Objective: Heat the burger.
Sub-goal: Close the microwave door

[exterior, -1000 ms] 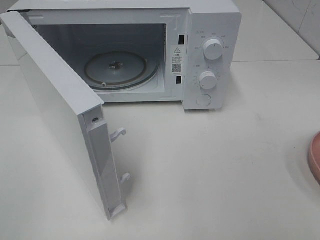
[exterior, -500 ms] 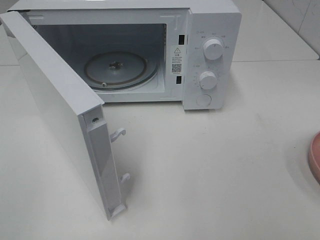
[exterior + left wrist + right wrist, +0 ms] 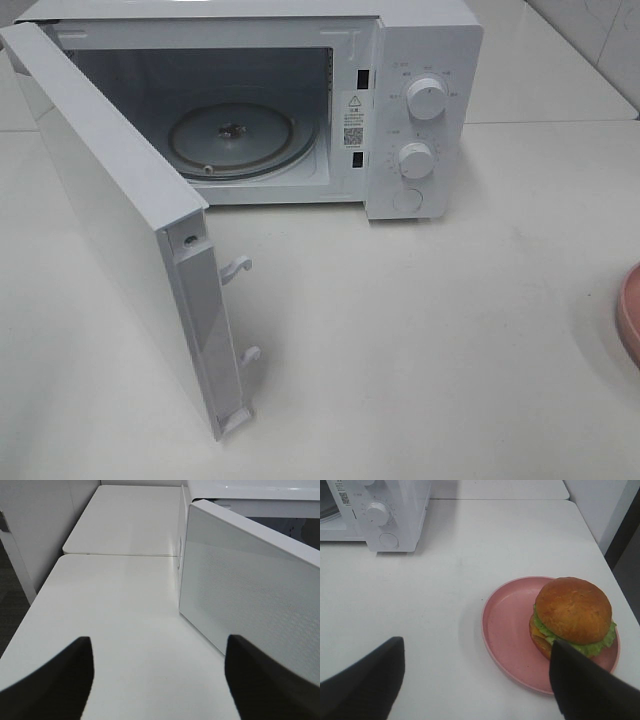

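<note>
One white box-shaped microwave (image 3: 300,90) stands at the far side of the pale, smooth counter (image 3: 420,340). Its flat white door (image 3: 120,230) is swung wide open toward the near left. Inside sits a round glass turntable (image 3: 232,138) with nothing on it. Two round white knobs (image 3: 427,97) sit one above the other on the microwave's right side.

At the right of the counter lies a round pink plate (image 3: 512,630). The tall burger (image 3: 572,615) with a shiny brown bun and green lettuce sits on the plate, well apart from the microwave.

The right hand (image 3: 475,680) hangs over the counter near the plate. Its two dark fingers are wide apart and hold nothing. The left hand (image 3: 160,680) hangs over the counter just outside the open door. Its fingers are also apart and hold nothing.
</note>
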Robot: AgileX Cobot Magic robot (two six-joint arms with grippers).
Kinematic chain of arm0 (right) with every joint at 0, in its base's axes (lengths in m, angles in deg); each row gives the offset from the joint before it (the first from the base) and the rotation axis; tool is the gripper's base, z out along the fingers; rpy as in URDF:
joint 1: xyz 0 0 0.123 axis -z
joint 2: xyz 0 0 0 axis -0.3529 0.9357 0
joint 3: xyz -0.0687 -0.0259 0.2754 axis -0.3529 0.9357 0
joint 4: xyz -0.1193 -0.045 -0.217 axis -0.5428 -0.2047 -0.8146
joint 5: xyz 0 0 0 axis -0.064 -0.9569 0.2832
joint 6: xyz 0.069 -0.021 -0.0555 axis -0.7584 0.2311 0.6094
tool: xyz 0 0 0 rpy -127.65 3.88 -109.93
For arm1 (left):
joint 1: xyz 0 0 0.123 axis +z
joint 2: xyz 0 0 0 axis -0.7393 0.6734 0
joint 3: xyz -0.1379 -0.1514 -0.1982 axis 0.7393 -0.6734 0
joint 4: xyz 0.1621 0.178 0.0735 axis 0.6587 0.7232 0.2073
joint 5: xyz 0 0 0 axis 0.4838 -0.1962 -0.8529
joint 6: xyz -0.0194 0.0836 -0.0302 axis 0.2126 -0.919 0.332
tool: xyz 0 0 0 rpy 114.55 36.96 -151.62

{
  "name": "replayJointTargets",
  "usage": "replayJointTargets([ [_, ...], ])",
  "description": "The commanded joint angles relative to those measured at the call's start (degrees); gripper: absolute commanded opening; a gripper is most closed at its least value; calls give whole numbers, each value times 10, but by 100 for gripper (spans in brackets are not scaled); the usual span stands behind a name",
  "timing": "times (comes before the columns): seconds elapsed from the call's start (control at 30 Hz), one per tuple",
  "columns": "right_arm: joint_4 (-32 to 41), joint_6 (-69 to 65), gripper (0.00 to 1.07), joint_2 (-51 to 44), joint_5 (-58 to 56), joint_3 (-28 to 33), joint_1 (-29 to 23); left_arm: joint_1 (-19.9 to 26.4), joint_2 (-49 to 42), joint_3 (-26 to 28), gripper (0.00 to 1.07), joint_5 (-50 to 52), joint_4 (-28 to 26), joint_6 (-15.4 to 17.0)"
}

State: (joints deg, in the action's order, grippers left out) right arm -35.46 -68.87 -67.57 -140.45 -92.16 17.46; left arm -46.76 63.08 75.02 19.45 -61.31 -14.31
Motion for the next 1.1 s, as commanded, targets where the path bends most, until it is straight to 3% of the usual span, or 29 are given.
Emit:
replayJointTargets([
  [0.03, 1, 5, 76, -14, 2, 1, 4, -2, 23, 5, 57, 38, 0, 7],
  [0.07, 1, 5, 76, -14, 2, 1, 4, -2, 42, 5, 49, 60, 0, 7],
  [0.2, 1, 5, 76, -14, 2, 1, 4, -2, 65, 5, 39, 87, 0, 7],
  [0.27, 1, 5, 76, -14, 2, 1, 4, -2, 95, 3, 25, 116, 0, 7],
  [0.3, 1, 5, 76, -14, 2, 1, 4, -2, 95, 3, 25, 116, 0, 7],
  [0.33, 1, 5, 76, -14, 2, 1, 4, -2, 113, 3, 14, 129, 0, 7],
  [0.4, 1, 5, 76, -14, 2, 1, 4, -2, 123, 3, 9, 137, 0, 7],
  [0.43, 1, 5, 76, -14, 2, 1, 4, -2, 143, 3, 0, 154, 0, 7],
  [0.77, 1, 5, 76, -14, 2, 1, 4, -2, 229, -13, 0, 288, 18, 0],
  [1.1, 1, 5, 76, -14, 2, 1, 4, -2, 302, -124, 0, 592, 21, 3],
])
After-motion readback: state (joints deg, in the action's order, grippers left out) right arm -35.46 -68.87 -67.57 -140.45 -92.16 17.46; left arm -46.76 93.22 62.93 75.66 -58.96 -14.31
